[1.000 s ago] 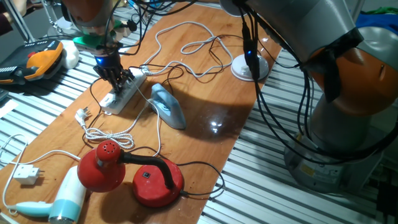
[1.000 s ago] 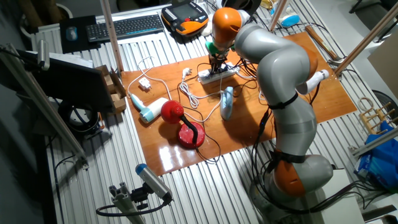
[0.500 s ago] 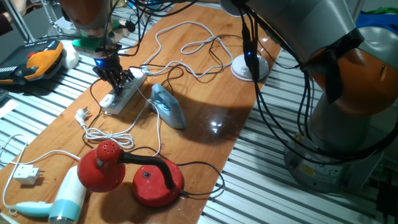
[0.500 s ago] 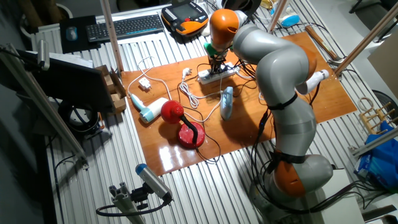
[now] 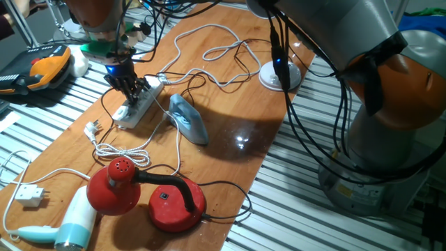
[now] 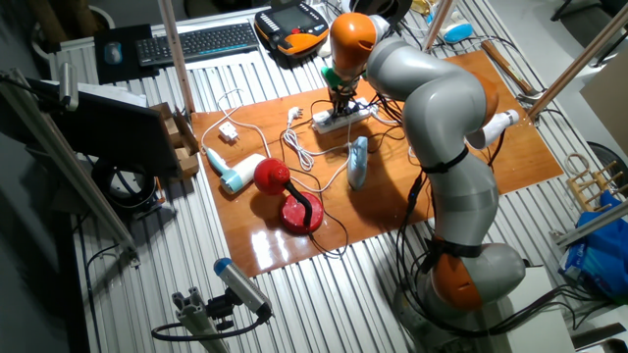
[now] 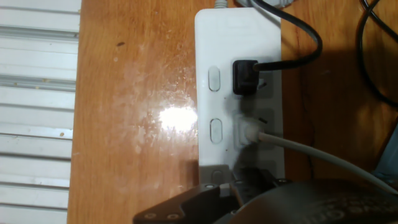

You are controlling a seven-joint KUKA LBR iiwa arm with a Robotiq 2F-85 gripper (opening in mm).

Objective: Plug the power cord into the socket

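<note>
The socket, a long white power strip [image 7: 214,112], lies on the wooden table; it also shows in one fixed view [image 5: 143,100] and the other fixed view [image 6: 343,118]. The power cord's small black plug [image 7: 245,76] sits in an outlet of the strip, and its black cord [image 7: 298,53] runs off to the right. A white plug [image 7: 249,132] with a grey-white cord sits in the outlet beside it. My gripper [image 5: 127,85] hovers just over the strip's near end, apart from the black plug. In the hand view the gripper [image 7: 230,193] is a dark mass at the bottom edge. Its fingers are nearly shut, likely holding something.
A grey-blue iron [image 5: 188,118] lies right of the strip. A red lamp [image 5: 115,185] on its red base [image 5: 174,202], a hair dryer [image 5: 70,223] and a small white adapter block [image 5: 29,195] are at the near end. Loose white cords cross the table. A white round base [image 5: 279,75] stands at the right edge.
The gripper and arm have stayed still over the strip. The black plug stays in its outlet.
</note>
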